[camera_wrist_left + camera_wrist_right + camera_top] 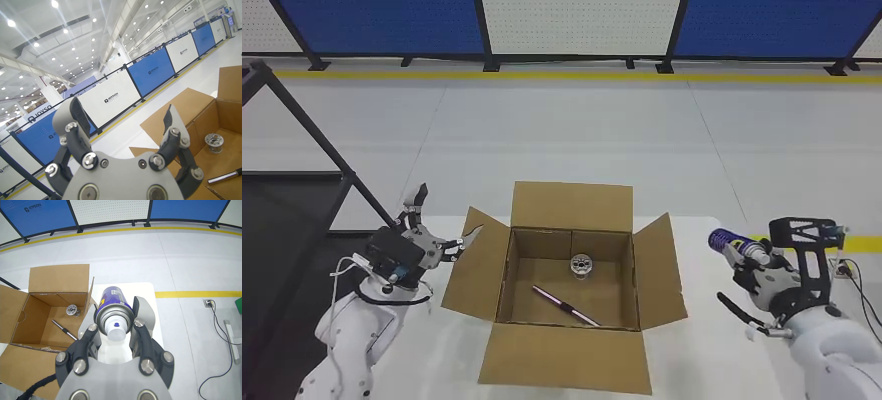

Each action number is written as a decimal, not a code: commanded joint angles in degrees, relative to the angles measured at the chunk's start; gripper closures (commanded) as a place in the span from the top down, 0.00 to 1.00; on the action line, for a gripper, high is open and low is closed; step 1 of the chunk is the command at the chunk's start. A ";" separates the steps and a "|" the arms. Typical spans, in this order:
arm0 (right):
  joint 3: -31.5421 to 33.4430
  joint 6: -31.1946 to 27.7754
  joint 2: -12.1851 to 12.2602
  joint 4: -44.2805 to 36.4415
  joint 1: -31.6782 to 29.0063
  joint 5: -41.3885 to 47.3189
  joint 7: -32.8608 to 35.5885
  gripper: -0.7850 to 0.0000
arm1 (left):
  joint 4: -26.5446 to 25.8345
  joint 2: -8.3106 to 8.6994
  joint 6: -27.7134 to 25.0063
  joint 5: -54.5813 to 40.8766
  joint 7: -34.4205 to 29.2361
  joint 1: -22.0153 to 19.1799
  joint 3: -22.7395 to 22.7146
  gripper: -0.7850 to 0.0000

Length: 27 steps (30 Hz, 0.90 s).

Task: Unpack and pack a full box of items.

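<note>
An open cardboard box (572, 206) stands at the table's middle, flaps spread. On its floor lie a metal spool (582, 266) and a slim metal rod (564, 305); both also appear as the spool (214, 142) (72, 310) and rod (225, 178) (64, 330) in the wrist views. My right gripper (115, 311) is shut on a blue spray can (113, 306), held above the table to the right of the box (47, 283); the can (732, 243) points toward the box. My left gripper (123, 117) is open and holds nothing, raised beside the box's left flap (474, 275).
The white table (143, 294) ends just right of the held can. On the floor beyond lie a cable and socket (209, 303) and a yellow line (198, 293). A dark frame (302, 120) stands to the left, and blue and white partitions (582, 25) close off the back.
</note>
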 commanded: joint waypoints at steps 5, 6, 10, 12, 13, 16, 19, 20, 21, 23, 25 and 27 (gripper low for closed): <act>-0.83 -0.24 0.54 6.58 3.12 -6.57 4.28 0.00 | 0.00 0.00 0.00 0.00 0.00 0.00 0.00 1.00; -1.17 -0.63 0.66 7.59 4.13 -8.30 5.55 0.00 | 0.00 0.00 0.00 0.00 0.00 0.00 0.00 1.00; -2.76 -2.72 1.02 12.52 7.66 -12.55 10.39 0.00 | 0.00 0.00 0.00 0.00 0.00 0.00 0.00 1.00; -3.80 -3.74 1.16 15.53 9.40 -15.01 12.27 0.00 | 0.00 0.00 0.00 0.00 0.00 0.00 0.00 1.00; -4.42 -4.22 1.17 17.33 10.17 -15.34 13.19 0.00 | 0.00 0.00 0.00 0.00 0.00 0.00 0.00 1.00; -4.94 -4.77 1.28 22.65 12.59 -16.72 14.90 0.00 | 0.00 0.00 0.00 0.00 0.00 0.00 0.00 1.00; -4.70 -5.29 1.34 27.58 14.55 -15.60 15.91 0.00 | 0.00 0.00 0.00 0.00 0.00 0.00 0.00 1.00; -4.53 -5.49 1.39 28.99 15.06 -15.59 16.24 0.00 | 0.00 0.00 0.00 0.00 0.00 0.00 0.00 1.00; -4.39 -5.42 1.43 30.48 15.47 -15.67 16.78 0.00 | 0.00 0.00 0.00 0.00 0.00 0.00 0.00 1.00; -4.23 -5.62 1.50 33.31 16.27 -15.42 18.30 0.00 | 0.00 0.00 0.00 0.00 0.00 0.00 0.00 1.00; -4.07 -5.08 1.53 34.35 16.60 -15.79 19.29 0.00 | 0.00 0.00 0.00 0.00 0.00 0.00 0.00 1.00; -4.07 -5.08 1.53 34.35 16.60 -15.79 19.29 0.00 | 0.00 0.00 0.00 0.00 0.00 0.00 0.00 1.00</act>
